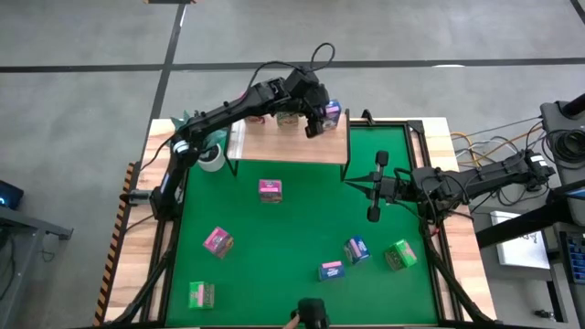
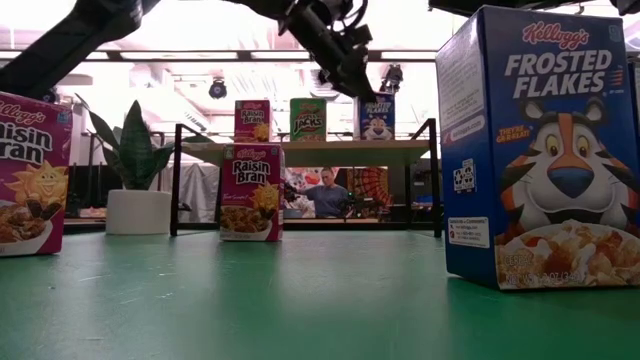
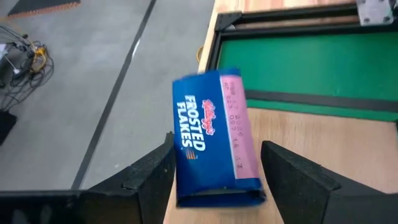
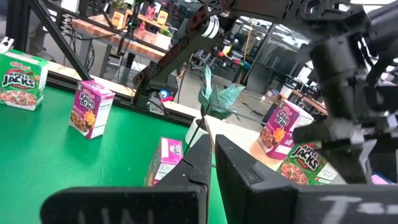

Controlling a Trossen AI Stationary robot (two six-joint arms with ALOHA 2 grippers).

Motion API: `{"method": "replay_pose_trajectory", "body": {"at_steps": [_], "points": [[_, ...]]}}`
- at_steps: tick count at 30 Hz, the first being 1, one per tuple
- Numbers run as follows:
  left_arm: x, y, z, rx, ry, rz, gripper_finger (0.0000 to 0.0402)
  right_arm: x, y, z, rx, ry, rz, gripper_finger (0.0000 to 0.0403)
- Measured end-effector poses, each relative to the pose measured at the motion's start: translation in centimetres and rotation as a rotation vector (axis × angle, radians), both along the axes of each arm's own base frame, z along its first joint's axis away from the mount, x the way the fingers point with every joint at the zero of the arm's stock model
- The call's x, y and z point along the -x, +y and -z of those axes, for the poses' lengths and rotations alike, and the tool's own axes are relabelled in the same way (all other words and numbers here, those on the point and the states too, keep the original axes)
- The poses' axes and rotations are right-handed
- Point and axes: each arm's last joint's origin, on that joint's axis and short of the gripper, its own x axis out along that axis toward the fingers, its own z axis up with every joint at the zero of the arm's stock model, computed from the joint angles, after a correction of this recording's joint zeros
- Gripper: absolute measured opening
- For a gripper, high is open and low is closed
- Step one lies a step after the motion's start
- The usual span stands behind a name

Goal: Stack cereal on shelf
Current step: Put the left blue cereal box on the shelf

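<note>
The light-wood shelf (image 1: 288, 142) stands at the mat's far edge. On it stand a pink box (image 2: 252, 120), a green box (image 2: 308, 119) and a blue Frosted Flakes box (image 2: 377, 118). My left gripper (image 1: 315, 117) is open just above the blue box (image 3: 214, 143), one finger on either side of it and apart from it. The box stands upright on the shelf's right end. My right gripper (image 1: 373, 187) is shut and empty over the mat's right side. Loose on the mat lie two pink boxes (image 1: 270, 190) (image 1: 218, 241), two blue (image 1: 356, 249) (image 1: 331, 270) and two green (image 1: 399, 255) (image 1: 201, 294).
A potted plant in a white pot (image 1: 210, 153) stands left of the shelf. Black frame rails (image 1: 420, 146) run along the mat's edges. A person (image 2: 325, 195) sits in the room behind the table. The mat's middle (image 1: 311, 215) is bare.
</note>
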Motion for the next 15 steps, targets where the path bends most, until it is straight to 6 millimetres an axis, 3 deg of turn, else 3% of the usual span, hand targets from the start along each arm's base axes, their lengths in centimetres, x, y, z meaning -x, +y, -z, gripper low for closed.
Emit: {"method": "replay_pose_trajectory", "body": {"at_steps": [8, 15], "points": [[1.1, -1.4, -1.8, 0.003, -0.005, 0.004, 0.0219, 0.0, 0.0, 0.0, 0.0, 0.0, 0.0, 0.0013], [0.5, -4.3, -1.5, 0.026, 0.049, 0.067, 0.0207, 0.0, 0.0, 0.0, 0.006, 0.001, 0.0, 0.0013]]}}
